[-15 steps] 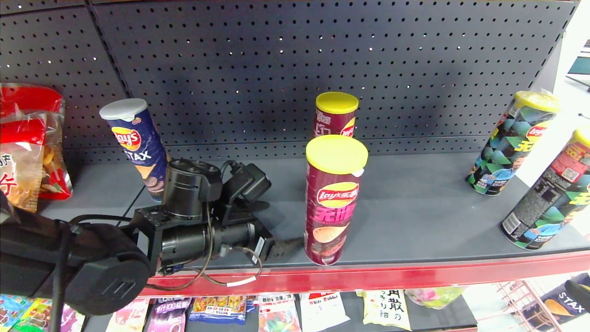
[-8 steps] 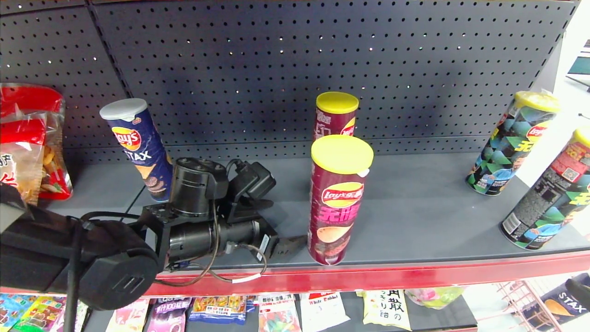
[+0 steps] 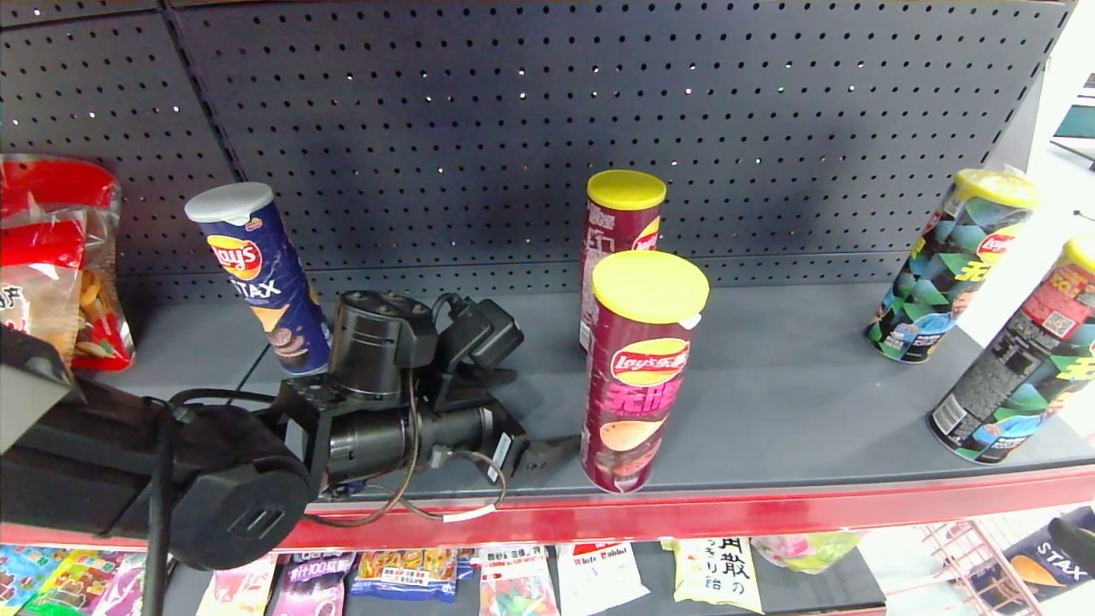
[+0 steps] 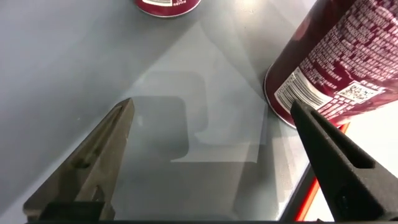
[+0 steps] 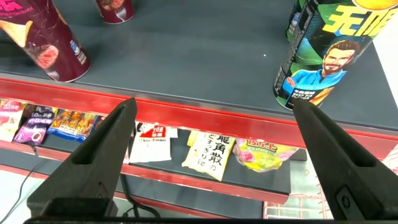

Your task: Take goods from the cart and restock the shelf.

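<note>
The dark red can [image 3: 637, 376] with a yellow lid stands upright at the front of the shelf [image 3: 770, 402], close to its red edge [image 3: 770, 512]. The left arm lies low over the shelf and comes in from the left side. The left gripper [image 4: 211, 106] points at the bottom of this can with its fingers spread apart and nothing between them. One finger [image 3: 552, 451] is just beside the can's base; I cannot tell if it touches. The right gripper [image 5: 214, 104] hangs in front of the red edge, fingers wide apart and holding nothing.

There are two dark red cans; the second one [image 3: 623, 214] stands behind the first, near the back wall. There is one blue can [image 3: 261, 278] with a white lid on the left. Two black and green cans [image 3: 949, 265] [image 3: 1018, 376] stand on the right. A red snack bag [image 3: 51, 265] is at the far left.
</note>
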You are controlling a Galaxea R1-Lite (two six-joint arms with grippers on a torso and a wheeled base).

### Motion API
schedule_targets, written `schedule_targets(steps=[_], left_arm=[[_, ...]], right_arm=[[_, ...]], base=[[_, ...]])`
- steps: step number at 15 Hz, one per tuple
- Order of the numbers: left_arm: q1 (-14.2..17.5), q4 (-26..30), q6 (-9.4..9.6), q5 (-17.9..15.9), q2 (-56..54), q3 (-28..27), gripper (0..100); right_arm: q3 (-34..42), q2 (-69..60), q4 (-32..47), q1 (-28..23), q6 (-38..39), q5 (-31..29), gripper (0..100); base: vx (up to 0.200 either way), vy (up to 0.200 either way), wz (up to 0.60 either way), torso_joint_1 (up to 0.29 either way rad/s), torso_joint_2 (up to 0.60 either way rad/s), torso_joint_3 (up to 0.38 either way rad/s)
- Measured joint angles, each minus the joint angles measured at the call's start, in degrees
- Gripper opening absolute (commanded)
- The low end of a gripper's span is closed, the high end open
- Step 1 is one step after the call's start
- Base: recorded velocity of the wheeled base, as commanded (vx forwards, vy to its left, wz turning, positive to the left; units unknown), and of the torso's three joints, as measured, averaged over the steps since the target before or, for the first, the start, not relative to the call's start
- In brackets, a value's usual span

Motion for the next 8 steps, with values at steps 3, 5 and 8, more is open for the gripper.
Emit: schedule_targets(steps=[3, 5, 8], left_arm=[[0.8, -0.2, -0.01, 0.8, -0.5, 0.9, 100], [3.7, -0.2, 0.02, 1.6, -3.1, 2.3, 100], [10.1, 2.5, 1.72, 3.0, -10.4, 3.8, 100]], right_arm=[[0.6, 0.0, 0.0, 0.0, 0.0, 0.0, 100], [1.8, -0.3, -0.1, 0.0, 0.6, -0.1, 100], [3.2, -1.0, -0.1, -0.9, 0.0, -2.7, 100]], base=[[0.0, 0.0, 0.0, 0.0, 0.0, 0.0], [0.0, 0.0, 0.0, 0.0, 0.0, 0.0], [0.0, 0.0, 0.0, 0.0, 0.0, 0.0]])
